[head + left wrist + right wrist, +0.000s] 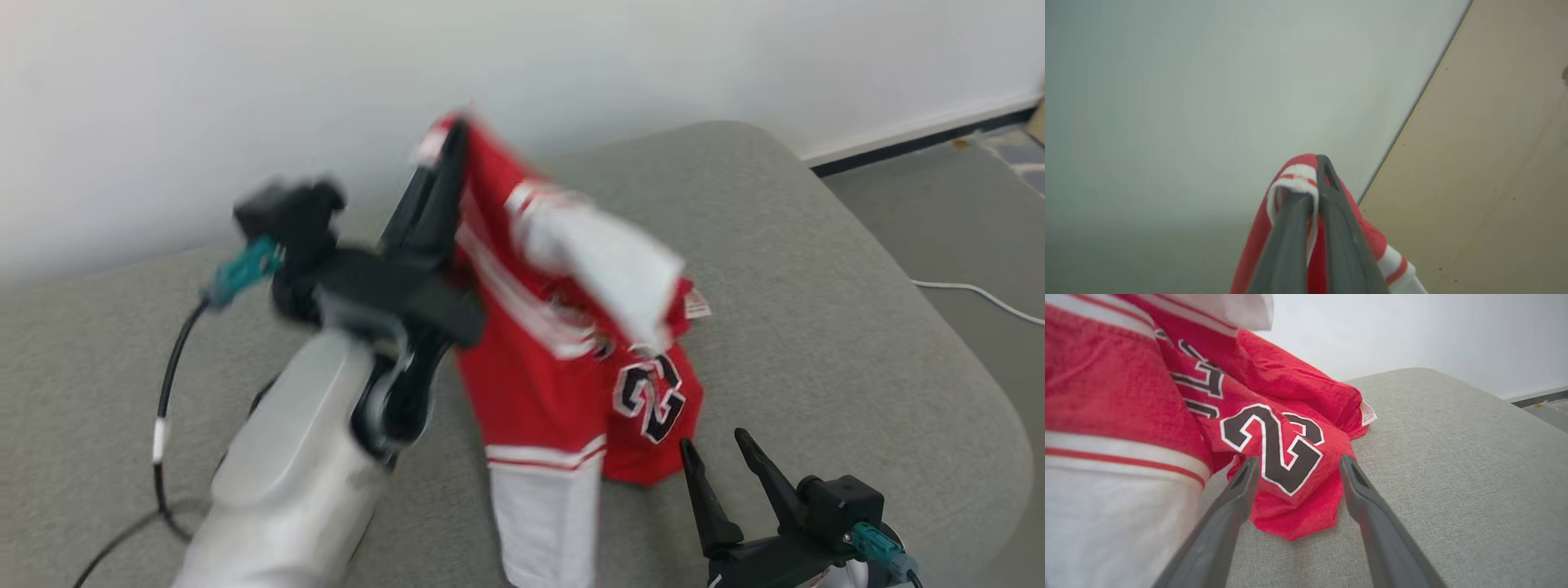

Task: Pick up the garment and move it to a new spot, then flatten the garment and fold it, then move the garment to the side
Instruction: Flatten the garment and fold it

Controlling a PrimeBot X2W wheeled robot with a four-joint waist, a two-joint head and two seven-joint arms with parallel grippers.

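The garment point(563, 359) is a red jersey with white panels, white stripes and a black number. It hangs from my left gripper point(447, 143), which is raised above the grey cushion point(816, 310) and shut on a striped edge of the cloth. In the left wrist view the left gripper point(1318, 163) pinches that red and white edge point(1294, 179). The garment's lower part rests crumpled on the cushion. My right gripper point(713, 441) stands open at the lower right, just short of the garment's hem. In the right wrist view the open right gripper point(1298, 461) points at the numbered fold point(1274, 445).
The cushion's rounded edge point(963, 384) drops to a grey floor on the right, where a white cable point(971, 291) lies. A pale wall point(245, 98) stands behind. A black cable point(167, 408) loops beside my left forearm.
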